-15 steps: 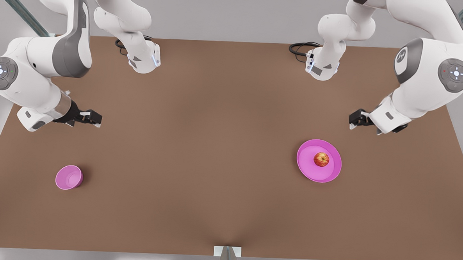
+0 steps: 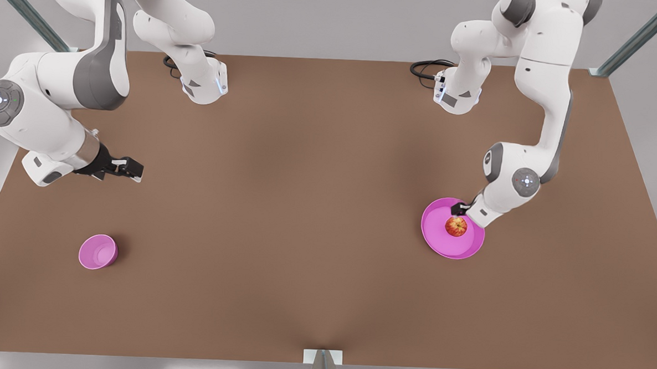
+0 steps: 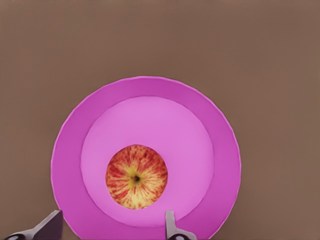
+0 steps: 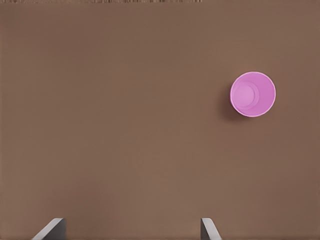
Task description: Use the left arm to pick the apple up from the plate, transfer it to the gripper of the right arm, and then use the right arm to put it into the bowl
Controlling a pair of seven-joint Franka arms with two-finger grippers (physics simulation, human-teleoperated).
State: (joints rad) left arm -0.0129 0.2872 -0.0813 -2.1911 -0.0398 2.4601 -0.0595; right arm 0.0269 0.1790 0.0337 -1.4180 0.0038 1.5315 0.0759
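The red and yellow apple (image 2: 456, 226) (image 3: 136, 176) lies on the wide pink plate (image 2: 436, 236) (image 3: 150, 87) at the front view's right. My left gripper (image 2: 460, 208) (image 3: 110, 227) hangs just above the apple's far side, open, its fingertips (image 3: 170, 224) spread wider than the apple and touching nothing. The small deep pink bowl (image 2: 98, 251) (image 4: 252, 94) stands at the front view's left, with nothing in it. My right gripper (image 2: 133, 168) (image 4: 131, 229) waits open above the bare table, beyond the bowl.
The brown table (image 2: 283, 204) stretches between plate and bowl. Both arm bases (image 2: 204, 85) (image 2: 457, 96) and black cables (image 2: 425, 69) sit at the far edge. A small grey bracket (image 2: 323, 362) sticks up at the middle of the near edge.
My left arm has swung down and inward, bringing its gripper from above the table beyond the plate to just over the apple. The right arm has hardly moved.
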